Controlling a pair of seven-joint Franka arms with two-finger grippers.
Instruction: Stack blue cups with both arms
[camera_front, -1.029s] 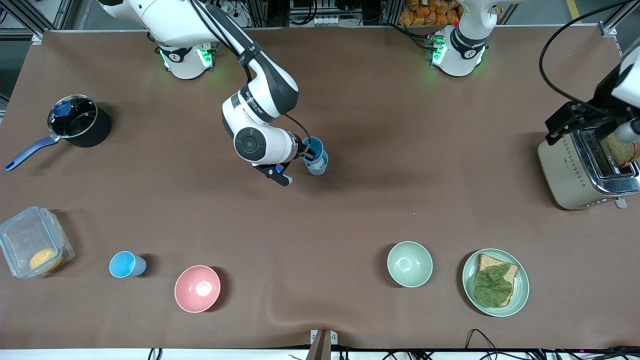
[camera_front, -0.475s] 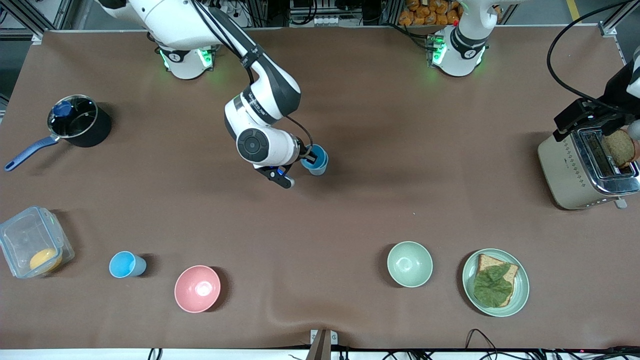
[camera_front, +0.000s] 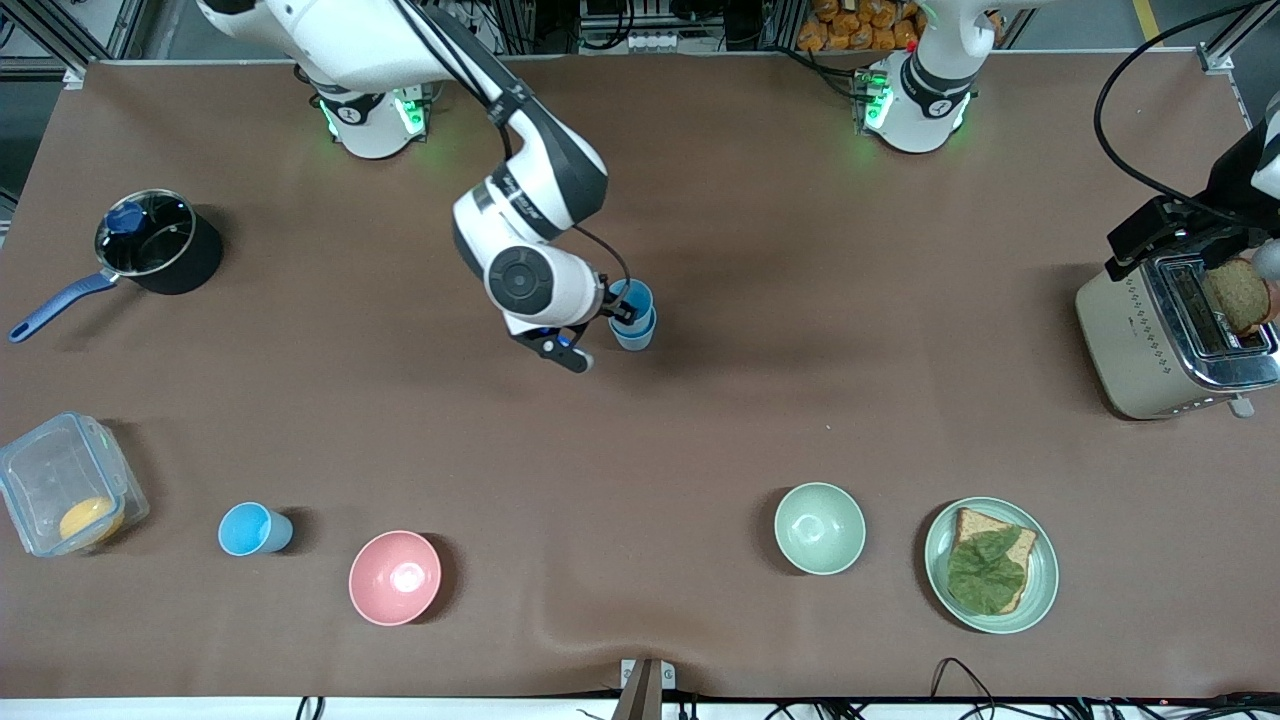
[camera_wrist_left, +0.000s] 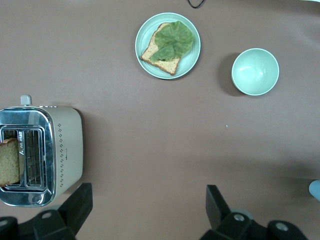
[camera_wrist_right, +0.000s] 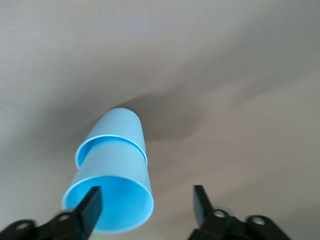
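Observation:
Two blue cups (camera_front: 634, 318) stand nested, one in the other, mid-table. In the right wrist view the upper cup (camera_wrist_right: 112, 187) sits in the lower cup (camera_wrist_right: 120, 125). My right gripper (camera_front: 622, 314) is at the stack and open (camera_wrist_right: 147, 196): one finger is inside the upper cup's rim and the other is well outside it. A third bright blue cup (camera_front: 254, 528) stands alone beside the pink bowl (camera_front: 395, 577). My left gripper (camera_wrist_left: 148, 201) is open and empty, high over the table by the toaster (camera_wrist_left: 65, 150). The left arm waits.
The toaster (camera_front: 1150, 345) with a bread slice (camera_front: 1238, 297) is at the left arm's end. A green bowl (camera_front: 819, 527) and a plate (camera_front: 940, 585) with bread and lettuce lie near the camera. A black pot (camera_front: 158, 240) and a clear container (camera_front: 65, 485) are at the right arm's end.
The cup under my right gripper has gone down into the other cup, and the right hand has shifted slightly. The left hand has moved a little toward the table's end over the toaster.

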